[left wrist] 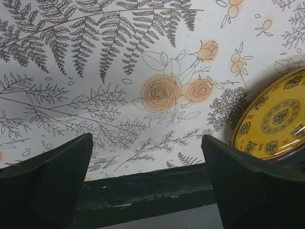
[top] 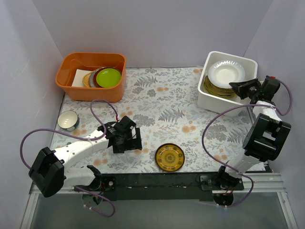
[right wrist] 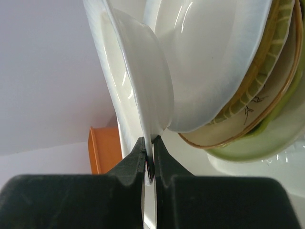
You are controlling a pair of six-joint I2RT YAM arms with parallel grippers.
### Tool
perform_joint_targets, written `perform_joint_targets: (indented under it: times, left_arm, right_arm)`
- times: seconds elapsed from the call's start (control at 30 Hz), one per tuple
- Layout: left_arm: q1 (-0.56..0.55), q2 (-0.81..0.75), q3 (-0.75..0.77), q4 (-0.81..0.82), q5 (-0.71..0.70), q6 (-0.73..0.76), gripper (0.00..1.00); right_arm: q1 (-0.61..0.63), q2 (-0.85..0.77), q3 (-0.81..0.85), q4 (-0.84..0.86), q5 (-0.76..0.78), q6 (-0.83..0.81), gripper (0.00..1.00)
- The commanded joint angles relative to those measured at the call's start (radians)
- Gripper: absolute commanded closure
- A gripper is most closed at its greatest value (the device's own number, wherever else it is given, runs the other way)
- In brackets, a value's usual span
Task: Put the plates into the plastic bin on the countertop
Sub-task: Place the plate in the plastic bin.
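Note:
The white plastic bin (top: 204,93) stands at the back right of the countertop (top: 162,102) and holds a stack of plates (top: 218,88). A plain white plate (top: 226,72) lies on top of that stack. My right gripper (top: 234,86) is shut on its near rim. In the right wrist view the gripper (right wrist: 149,143) pinches the thin white rim, and the plate (right wrist: 205,62) sits against another white plate, with a tan bird plate (right wrist: 248,114) and a lime-green one (right wrist: 267,138) beyond. An amber patterned plate (top: 170,157) lies flat near the front edge. My left gripper (top: 135,138) hovers open to its left, holding nothing; in its wrist view the gripper (left wrist: 147,138) shows the amber plate (left wrist: 276,119) at the right edge.
An orange tub (top: 90,76) at the back left holds stacked plates with a lime-green one (top: 108,77) on top. A small white bowl with a dark rim (top: 68,120) stands at the left. The dark front rail (left wrist: 143,191) runs a little in front of my left fingers.

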Motion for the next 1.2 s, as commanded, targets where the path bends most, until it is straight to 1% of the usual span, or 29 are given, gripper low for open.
perform_joint_targets:
  times: [0.0,0.4,0.67,0.77,0.9,1.0,1.17]
  left_arm:
    - [-0.006,-0.029,-0.012,0.028,0.008,-0.009,0.02]
    - [-0.014,-0.038,-0.031,0.045,0.020,-0.027,0.02]
    - [-0.015,-0.039,-0.032,0.048,0.026,-0.043,0.02]
    - [-0.017,-0.044,-0.031,0.052,0.031,-0.049,0.02]
    - [-0.018,-0.043,-0.035,0.051,0.029,-0.047,0.02]
    - [-0.018,-0.041,-0.040,0.051,0.034,-0.046,0.02]
    - [-0.018,-0.049,-0.043,0.051,0.037,-0.044,0.02]
  right_arm:
    - [-0.004,0.035,0.116,0.142,-0.031,0.042,0.99]
    - [-0.004,0.144,0.179,0.126,-0.005,0.051,0.98]
    - [-0.004,0.181,0.209,0.065,-0.007,0.013,0.92]
    - [-0.004,0.195,0.243,0.025,-0.002,-0.012,0.88]
    - [-0.004,0.219,0.275,-0.010,-0.024,-0.038,0.78]
    - [-0.006,0.226,0.286,-0.033,-0.022,-0.058,0.75]
    - [-0.006,0.236,0.297,-0.064,-0.028,-0.084,0.66]
